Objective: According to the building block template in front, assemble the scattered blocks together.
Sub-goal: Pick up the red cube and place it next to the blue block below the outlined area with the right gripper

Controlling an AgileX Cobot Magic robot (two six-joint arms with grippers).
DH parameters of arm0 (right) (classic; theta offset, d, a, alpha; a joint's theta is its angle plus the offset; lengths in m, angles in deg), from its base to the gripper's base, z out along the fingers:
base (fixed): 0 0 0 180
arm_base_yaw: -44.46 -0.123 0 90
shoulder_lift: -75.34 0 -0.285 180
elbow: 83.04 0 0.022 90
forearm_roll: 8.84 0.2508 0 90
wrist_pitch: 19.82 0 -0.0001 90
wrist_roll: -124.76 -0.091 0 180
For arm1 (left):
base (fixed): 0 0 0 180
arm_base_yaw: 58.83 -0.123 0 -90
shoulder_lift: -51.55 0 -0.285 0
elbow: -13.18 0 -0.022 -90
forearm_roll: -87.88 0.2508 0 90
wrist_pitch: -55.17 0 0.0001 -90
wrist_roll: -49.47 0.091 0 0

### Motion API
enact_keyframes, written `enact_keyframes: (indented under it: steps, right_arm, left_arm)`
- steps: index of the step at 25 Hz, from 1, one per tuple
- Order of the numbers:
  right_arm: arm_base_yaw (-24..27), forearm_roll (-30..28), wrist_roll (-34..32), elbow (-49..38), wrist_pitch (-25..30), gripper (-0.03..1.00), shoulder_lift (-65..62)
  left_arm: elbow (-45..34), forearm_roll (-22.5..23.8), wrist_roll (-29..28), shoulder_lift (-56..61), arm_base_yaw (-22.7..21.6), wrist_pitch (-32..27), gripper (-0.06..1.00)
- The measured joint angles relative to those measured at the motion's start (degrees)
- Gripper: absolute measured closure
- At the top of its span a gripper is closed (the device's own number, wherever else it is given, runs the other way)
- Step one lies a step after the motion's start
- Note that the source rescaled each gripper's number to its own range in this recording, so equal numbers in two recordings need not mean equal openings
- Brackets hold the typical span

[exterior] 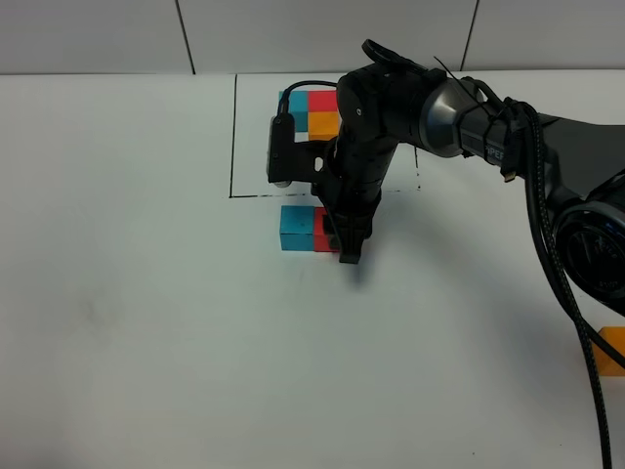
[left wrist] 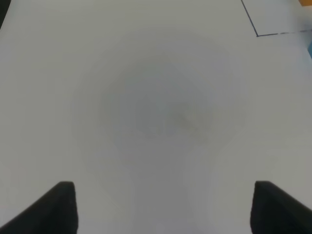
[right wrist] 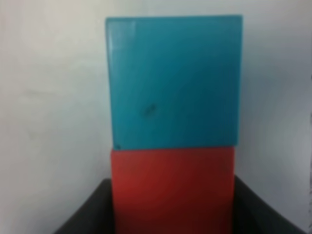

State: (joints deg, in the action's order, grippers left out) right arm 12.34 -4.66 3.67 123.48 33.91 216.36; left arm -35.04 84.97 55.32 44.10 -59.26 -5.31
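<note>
The building block template (exterior: 311,109) lies inside a thin black drawn rectangle at the back, partly behind my right arm. Just in front of the rectangle, a teal-blue cube (exterior: 295,228) and a red cube (exterior: 322,236) sit side by side, touching. In the right wrist view the blue cube (right wrist: 173,80), with its dark speck, adjoins the red cube (right wrist: 173,190). My right gripper (exterior: 348,250) stands tip-down with its fingers closed on the red cube, holding it. An orange cube (exterior: 613,350) lies alone at the far right edge. My left gripper (left wrist: 163,209) is open over bare table.
My right arm and its cable (exterior: 547,225) stretch across the right side of the white table (exterior: 146,322). A corner of the black drawn line (left wrist: 257,34) shows in the left wrist view. A tiled wall (exterior: 98,34) bounds the back.
</note>
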Motion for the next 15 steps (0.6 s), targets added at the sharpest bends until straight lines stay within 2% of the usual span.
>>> enact_keyframes:
  steps: [15]
  right_arm:
    - [-0.01, 0.00, 1.76, 0.00, -0.22, 0.94, 0.10]
  left_arm:
    - [0.00, 0.00, 0.00, 0.00, 0.00, 0.00, 0.28]
